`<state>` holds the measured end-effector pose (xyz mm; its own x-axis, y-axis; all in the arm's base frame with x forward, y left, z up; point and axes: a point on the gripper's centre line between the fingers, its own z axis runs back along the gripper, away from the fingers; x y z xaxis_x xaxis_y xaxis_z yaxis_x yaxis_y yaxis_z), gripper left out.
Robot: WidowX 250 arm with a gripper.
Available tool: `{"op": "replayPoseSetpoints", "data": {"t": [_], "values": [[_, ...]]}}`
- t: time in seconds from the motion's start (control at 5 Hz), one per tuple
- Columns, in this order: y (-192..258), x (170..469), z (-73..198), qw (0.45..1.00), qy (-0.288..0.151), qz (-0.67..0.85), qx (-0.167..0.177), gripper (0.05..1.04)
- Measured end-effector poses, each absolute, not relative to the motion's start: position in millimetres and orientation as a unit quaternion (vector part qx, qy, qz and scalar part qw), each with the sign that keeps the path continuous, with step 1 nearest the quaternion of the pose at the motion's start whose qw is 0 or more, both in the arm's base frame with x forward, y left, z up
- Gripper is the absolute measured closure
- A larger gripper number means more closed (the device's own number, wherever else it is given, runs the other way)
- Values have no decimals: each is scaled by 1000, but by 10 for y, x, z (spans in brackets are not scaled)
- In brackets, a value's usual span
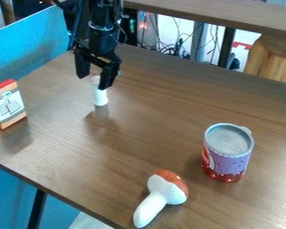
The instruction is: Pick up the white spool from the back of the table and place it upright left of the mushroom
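Camera view: tool (94, 82) spread wide, near white cylinder (100, 96) (toy mushroom (163, 193) well apart).

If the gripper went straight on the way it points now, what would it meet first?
Likely the upright white cylinder, its top showing between the open fingers of the gripper; depth is unclear, so they might straddle it and meet the table.

The black robot arm (102, 27) slants down above the white cylinder (100, 96), its gripper (94, 82) pointing downward at the cylinder's upper end, the two jaws parted, one toward each side of it.
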<state>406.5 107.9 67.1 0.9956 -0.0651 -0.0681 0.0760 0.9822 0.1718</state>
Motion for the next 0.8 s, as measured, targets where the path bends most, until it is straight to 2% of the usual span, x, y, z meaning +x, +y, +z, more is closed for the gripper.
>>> {"op": "replayPoseSetpoints", "data": {"t": [0.2,0.4,0.6,0.8], "values": [[1070,4071,594,995,33,-33,86,298],[998,4069,558,997,29,-41,61,491],[931,4040,575,998,20,-50,40,491],[859,3895,775,995,-4,-95,-8,491]]}}
